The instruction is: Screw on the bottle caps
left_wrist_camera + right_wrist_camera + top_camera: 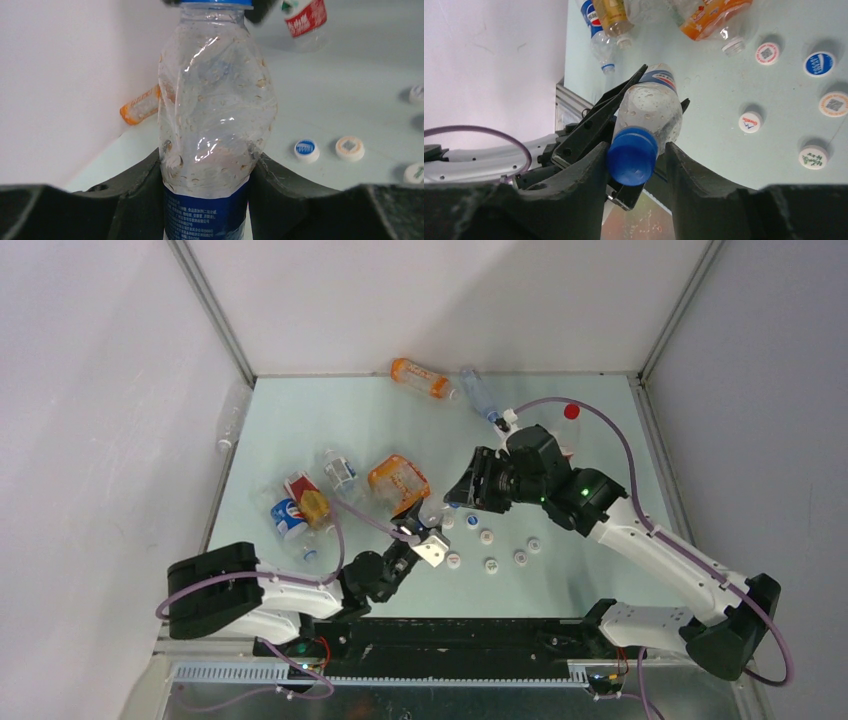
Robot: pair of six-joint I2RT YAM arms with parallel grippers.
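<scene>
My left gripper [207, 172] is shut on a clear bottle [215, 100] with a blue label, gripping it low on the body and holding it off the table. A blue cap [632, 156] sits on the bottle's neck. My right gripper [634, 162] stands around that cap; its left finger touches the cap and a small gap shows on the right side. In the top view the two grippers meet mid-table, left gripper [420, 532] below, right gripper [462, 495] above, and the cap is hidden there. Several loose bottle caps [487, 537] lie to the right.
Lying bottles crowd the left: an orange one [398, 480], a Pepsi one [288, 518], an amber one [312, 502]. More bottles lie at the back: orange [420, 377], clear [480, 393], and one with a red cap [571, 411]. White walls close in on the left, back and right.
</scene>
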